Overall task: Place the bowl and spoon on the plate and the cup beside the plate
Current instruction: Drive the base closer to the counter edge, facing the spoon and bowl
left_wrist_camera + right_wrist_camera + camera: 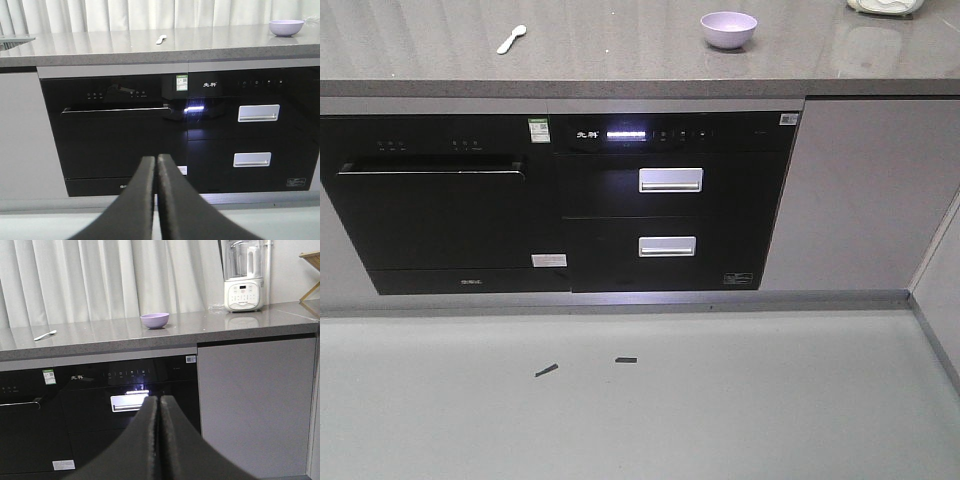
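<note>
While both arms hang low in front of the cabinet face, the small round lavender-purple plastic bowl [728,29] stands upright on the grey speckled stone countertop [620,62], at about 1 o'clock in the front view. The short whitish plastic spoon [511,39] lies flat on the same counter, well apart from the bowl, at its 9 o'clock, with the scoop toward 1 o'clock and the handle toward 7 o'clock.

From the left wrist camera, the left gripper [156,160] shows its 2 dark fingers pressed together with nothing between them; the spoon [161,39] is at its 12 o'clock and the bowl [286,27] at 1 o'clock. The right gripper [159,400] is likewise closed and empty, with the bowl [155,320] at its 12 o'clock and the spoon [45,335] at 10 o'clock.

Below the counter sit a black glass built-in appliance with a long bar handle [430,210] and, at its 3 o'clock, a black drawer unit with 2 silver pull handles [670,215]. A white blender with a clear jug [243,282] stands on the counter at the bowl's 3 o'clock, before pale pleated curtains [100,275]. 2 small black strips [547,370] lie on the grey floor.
</note>
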{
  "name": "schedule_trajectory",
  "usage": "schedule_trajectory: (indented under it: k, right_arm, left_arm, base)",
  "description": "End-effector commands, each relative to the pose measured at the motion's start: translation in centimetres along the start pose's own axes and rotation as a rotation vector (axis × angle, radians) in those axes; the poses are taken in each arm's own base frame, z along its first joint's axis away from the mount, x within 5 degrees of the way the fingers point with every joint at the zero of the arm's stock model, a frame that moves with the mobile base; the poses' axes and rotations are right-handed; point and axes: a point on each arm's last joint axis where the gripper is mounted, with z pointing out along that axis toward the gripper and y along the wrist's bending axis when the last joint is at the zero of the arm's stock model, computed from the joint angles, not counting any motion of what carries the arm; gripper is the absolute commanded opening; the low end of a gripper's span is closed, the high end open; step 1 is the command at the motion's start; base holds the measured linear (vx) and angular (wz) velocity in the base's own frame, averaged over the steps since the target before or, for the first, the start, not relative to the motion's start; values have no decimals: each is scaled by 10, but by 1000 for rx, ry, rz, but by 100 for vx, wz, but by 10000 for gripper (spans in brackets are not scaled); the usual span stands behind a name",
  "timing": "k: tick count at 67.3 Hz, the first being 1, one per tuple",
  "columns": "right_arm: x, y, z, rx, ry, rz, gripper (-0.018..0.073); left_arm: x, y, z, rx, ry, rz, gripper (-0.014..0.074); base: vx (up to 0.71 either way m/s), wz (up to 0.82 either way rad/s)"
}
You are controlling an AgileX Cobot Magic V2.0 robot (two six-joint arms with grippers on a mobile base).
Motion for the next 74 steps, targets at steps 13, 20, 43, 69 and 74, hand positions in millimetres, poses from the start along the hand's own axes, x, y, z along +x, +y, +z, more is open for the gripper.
schedule_trajectory:
  k: [13,20,43,69,74]
  right_arm:
    - [-6,0,-1,-5,-75,-8,-6]
    - [-6,0,-1,-5,-75,-8,-6]
    - [-6,0,-1,-5,-75,-8,-6]
    - [-6,0,-1,-5,-75,-8,-6]
    - [-6,0,-1,-5,-75,-8,-6]
  left_arm:
    - [-10,-2,-2,17,-94,-12,-6]
    - [-10,-2,-2,17,-94,-12,-6]
    - [-10,-2,-2,17,-94,-12,-6]
    - [-10,-2,-2,17,-94,-12,-6]
    - [-10,-2,-2,17,-94,-12,-6]
  base:
    - [9,0]
    - [9,0]
    - [9,-1]
    - [11,-1]
    - [13,-2]
